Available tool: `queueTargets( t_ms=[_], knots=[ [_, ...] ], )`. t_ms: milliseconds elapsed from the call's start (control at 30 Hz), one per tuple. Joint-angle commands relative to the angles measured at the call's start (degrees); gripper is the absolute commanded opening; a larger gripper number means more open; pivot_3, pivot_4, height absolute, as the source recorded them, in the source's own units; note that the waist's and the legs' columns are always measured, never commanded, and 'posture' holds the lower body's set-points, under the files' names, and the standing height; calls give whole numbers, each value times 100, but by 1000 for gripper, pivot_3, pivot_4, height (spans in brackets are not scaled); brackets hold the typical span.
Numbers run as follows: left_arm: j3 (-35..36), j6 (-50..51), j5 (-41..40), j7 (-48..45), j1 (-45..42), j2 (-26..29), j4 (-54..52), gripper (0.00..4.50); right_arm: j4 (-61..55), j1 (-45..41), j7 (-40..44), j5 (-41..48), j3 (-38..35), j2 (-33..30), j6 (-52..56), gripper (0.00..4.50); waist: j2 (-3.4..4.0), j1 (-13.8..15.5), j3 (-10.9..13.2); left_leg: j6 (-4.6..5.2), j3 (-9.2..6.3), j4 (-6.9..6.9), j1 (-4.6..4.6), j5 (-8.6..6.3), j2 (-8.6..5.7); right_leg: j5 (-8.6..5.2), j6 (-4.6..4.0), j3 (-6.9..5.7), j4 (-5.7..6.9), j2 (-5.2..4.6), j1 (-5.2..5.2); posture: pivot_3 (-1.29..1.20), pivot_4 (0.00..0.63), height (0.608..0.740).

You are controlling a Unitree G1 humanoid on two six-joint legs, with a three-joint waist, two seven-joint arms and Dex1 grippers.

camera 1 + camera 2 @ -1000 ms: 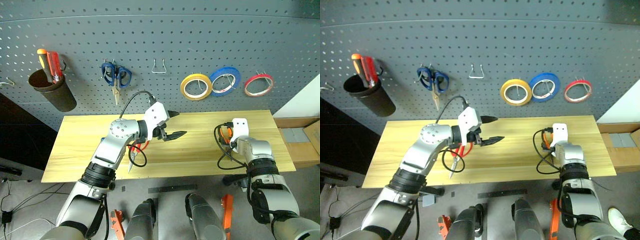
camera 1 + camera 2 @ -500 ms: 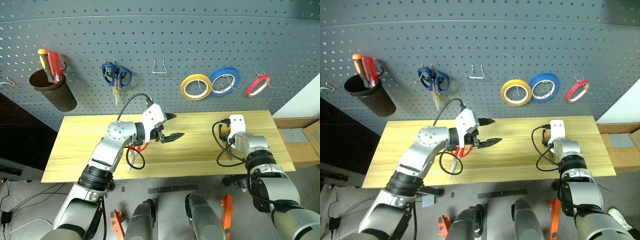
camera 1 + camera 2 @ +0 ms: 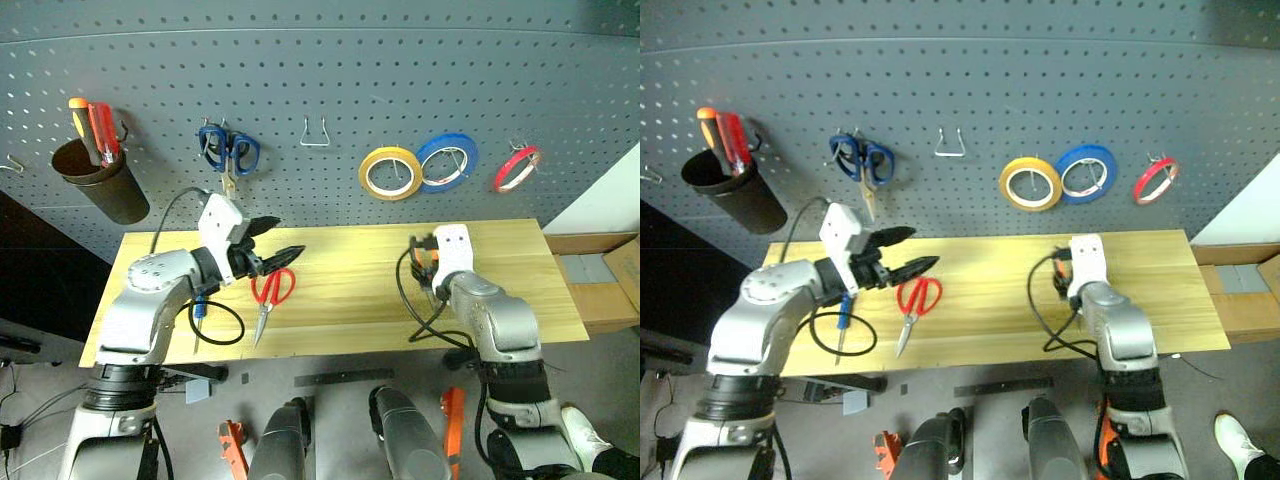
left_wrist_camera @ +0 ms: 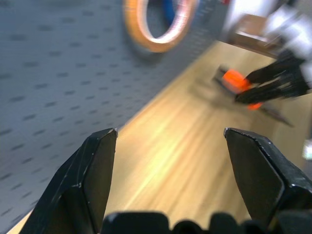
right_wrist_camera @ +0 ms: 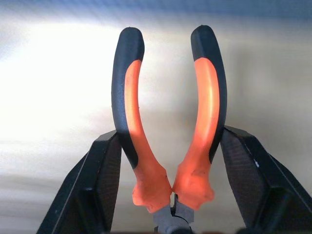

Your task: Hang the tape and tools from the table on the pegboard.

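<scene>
The grey pegboard (image 3: 320, 90) carries the red tape (image 3: 517, 168) on a hook at right. Below, on the wooden surface (image 3: 350, 300), lie the red scissors (image 3: 268, 295) and blue screwdriver (image 3: 199, 318). The left pincer (image 3: 277, 240) is released; the right pincer (image 5: 165, 161) is grasping the pliers (image 5: 168, 126) by both handles.

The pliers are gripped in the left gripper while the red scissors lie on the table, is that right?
Not quite. The pliers sit between the jaws of the right gripper, as the right wrist view shows; the left gripper is open and holds nothing. The red scissors do lie on the table.
</scene>
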Motion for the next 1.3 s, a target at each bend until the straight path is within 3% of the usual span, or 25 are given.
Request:
queueTargets(
  t_ms=[33,233,467,667,1033,1300],
  knots=[
    [298,-11,-140,179,104,75,-343,3787,-1083,-285,-76,73,339,250,326,2597,-1,16,-1,0,-2,0,0,0,0,0,0,-2,-2,0,2,-103,250,740],
    [666,-138,-176,593,210,12,-515,3787,-870,-1751,44,55,417,553,-94,2596,-3,86,-5,-8,2,7,-4,5,-6,2,-3,-1,-7,-8,0,-65,222,740],
    [790,-123,-226,856,343,23,-711,3787,923,-3497,18,128,-115,915,-1551,2596,-15,170,-24,-17,-4,-10,-7,8,-8,10,-16,-12,-5,-12,-9,-20,188,740],
    [685,-146,-232,1016,229,-67,-764,3787,2295,-4227,-174,114,-321,1304,-2887,2596,-58,178,-90,-34,3,-18,-49,18,-8,15,-24,-10,8,-15,-75,16,168,740],
    [330,-208,-171,1169,-107,-345,-744,3787,4285,-4399,-245,-564,27,1116,-5537,2595,-85,326,-112,-61,19,-18,-59,36,-5,30,-47,-16,15,-1,-89,38,158,740],
    [156,-347,-91,1141,-372,-441,-503,3787,5127,-4053,-318,-927,169,1010,-6592,2595,-92,356,-119,-81,23,-3,-58,48,-4,30,-48,-14,48,4,-91,39,158,740]
  ],
)
